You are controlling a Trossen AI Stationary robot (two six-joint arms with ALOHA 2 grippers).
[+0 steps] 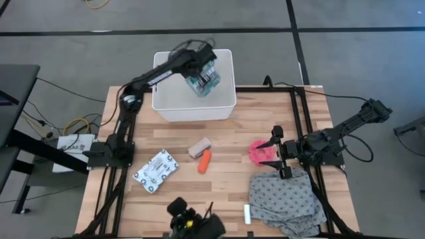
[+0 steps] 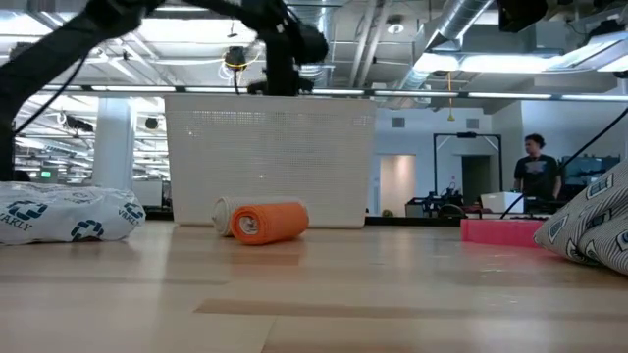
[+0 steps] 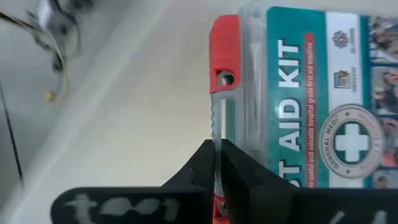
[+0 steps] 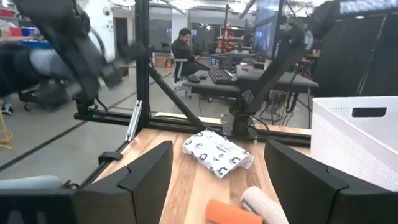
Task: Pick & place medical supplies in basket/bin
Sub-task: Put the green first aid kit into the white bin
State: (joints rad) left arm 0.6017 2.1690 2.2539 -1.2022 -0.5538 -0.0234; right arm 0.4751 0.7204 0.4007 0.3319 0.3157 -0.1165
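Left gripper hangs over the open white tub, jaws clamped on the edge of the first-aid box; a clean drop likely means releasing squarely inside the walls, while the right gripper waits, jaws apart, beside the pink roll.

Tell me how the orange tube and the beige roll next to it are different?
The orange tube is bright orange; the beige bandage roll is pale tan. In the high view, the tube points mostly front to back on the table, while the roll lies slanted. In the low view, the tube is in front and the roll peeks out behind it. Both lie on their sides on the wooden table, close together, outside the white tub.
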